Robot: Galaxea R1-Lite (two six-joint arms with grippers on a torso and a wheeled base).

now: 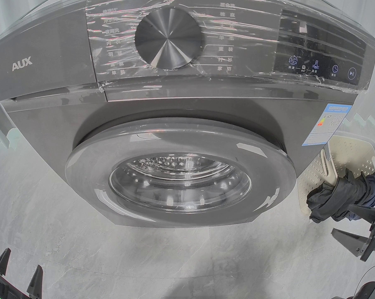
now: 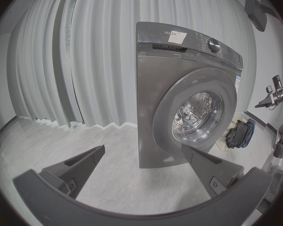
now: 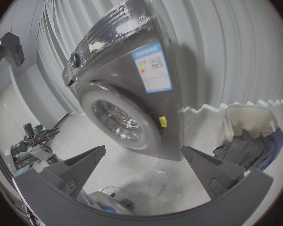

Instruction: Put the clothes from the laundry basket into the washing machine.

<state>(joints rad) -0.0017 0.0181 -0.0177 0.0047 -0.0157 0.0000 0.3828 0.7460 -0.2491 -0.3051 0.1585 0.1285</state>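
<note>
I count one washing machine (image 1: 50,117) with its round door (image 1: 179,179) shut. It has one dial (image 1: 169,38) under clear film, ringed by small print I can't read, and one blue-and-white sticker (image 1: 326,123) at the front's right corner. One laundry basket (image 1: 355,152) stands on the floor just right of the machine. The clothes (image 1: 341,196) hang over its rim, two pieces as far as I can tell, one dark grey and one navy. My left gripper (image 2: 142,146) and right gripper (image 3: 143,146) are both spread wide and hold nothing.

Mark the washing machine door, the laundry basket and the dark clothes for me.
washing machine door (image 1: 180,182), head view, centre of its glass window.
laundry basket (image 1: 353,152), head view, its perforated cream wall.
dark clothes (image 1: 338,198), head view, bundle draped over the basket's rim.
</note>
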